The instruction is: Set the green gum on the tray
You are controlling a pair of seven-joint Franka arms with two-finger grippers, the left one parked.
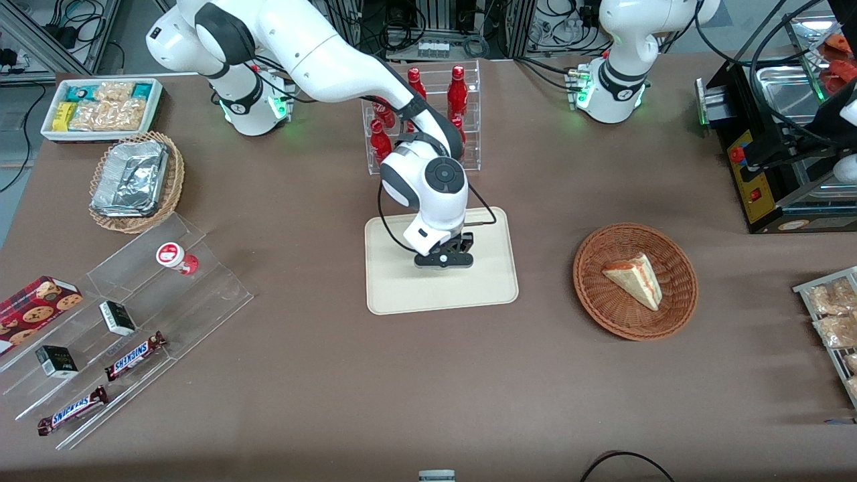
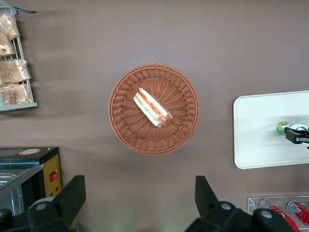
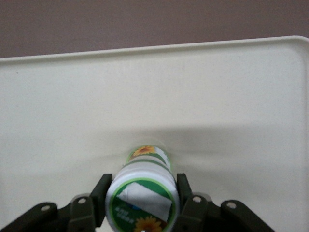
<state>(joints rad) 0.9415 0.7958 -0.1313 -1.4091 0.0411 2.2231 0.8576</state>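
Observation:
The green gum [image 3: 143,186], a white canister with a green-and-yellow label, stands upright between my right gripper's fingers [image 3: 102,192], which press on both of its sides. The gripper [image 3: 141,193] is shut on it, low over the cream-beige tray [image 3: 72,96], and the gum's base is at or just above the tray's surface. In the front view the gripper [image 1: 444,260] is over the middle of the tray [image 1: 402,294] and hides the gum. The left wrist view shows the gum [image 2: 282,127] beside the gripper [image 2: 297,134] on the tray [image 2: 260,130].
A clear rack of red bottles [image 1: 428,114] stands just farther from the front camera than the tray. A wicker basket with a sandwich [image 1: 635,281] lies toward the parked arm's end. A red-lidded canister [image 1: 175,257] sits on a clear stepped stand toward the working arm's end.

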